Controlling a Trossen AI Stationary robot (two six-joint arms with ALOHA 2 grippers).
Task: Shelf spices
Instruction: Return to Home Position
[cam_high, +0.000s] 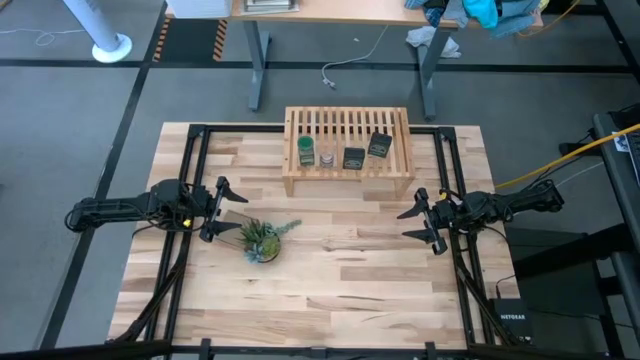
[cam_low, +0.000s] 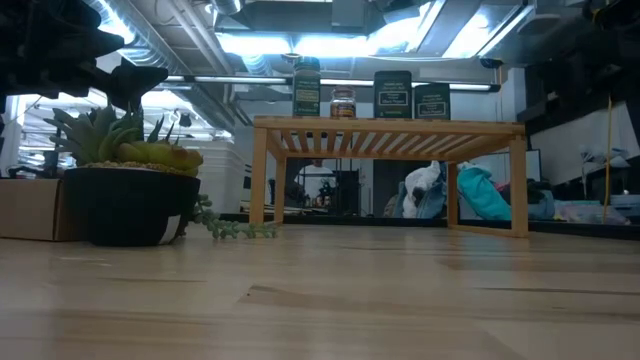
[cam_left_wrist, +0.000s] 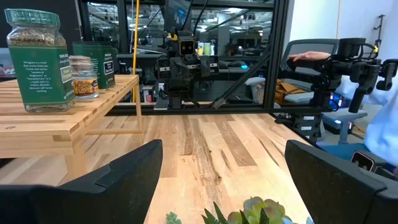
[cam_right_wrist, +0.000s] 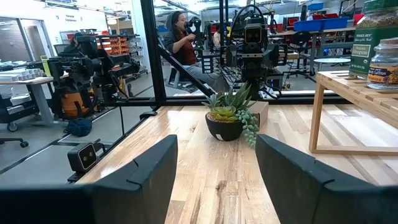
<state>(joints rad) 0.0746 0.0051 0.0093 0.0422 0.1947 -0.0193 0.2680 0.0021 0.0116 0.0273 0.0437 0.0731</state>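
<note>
The light-wood shelf (cam_high: 347, 175) stands at the table's far middle. On its slatted top stand the spices: a green-capped jar (cam_high: 305, 151), a tiny round jar (cam_high: 327, 158) and two dark tins (cam_high: 353, 158) (cam_high: 378, 145). The low view shows them upright in a row (cam_low: 343, 103) on the shelf (cam_low: 390, 128). My left gripper (cam_high: 228, 208) waits open at the table's left, pointing level toward the right. My right gripper (cam_high: 420, 220) waits open at the table's right, pointing level toward the left. Nothing is between either pair of fingers (cam_left_wrist: 124, 180) (cam_right_wrist: 149, 174).
A spiky green plant in a dark pot (cam_high: 262, 240) stands near my left gripper, in front of the shelf's left end. Black frame rails (cam_high: 190, 170) run along the table's sides. Bare wood lies between the grippers. A person (cam_right_wrist: 180, 37) is in the room beyond the table.
</note>
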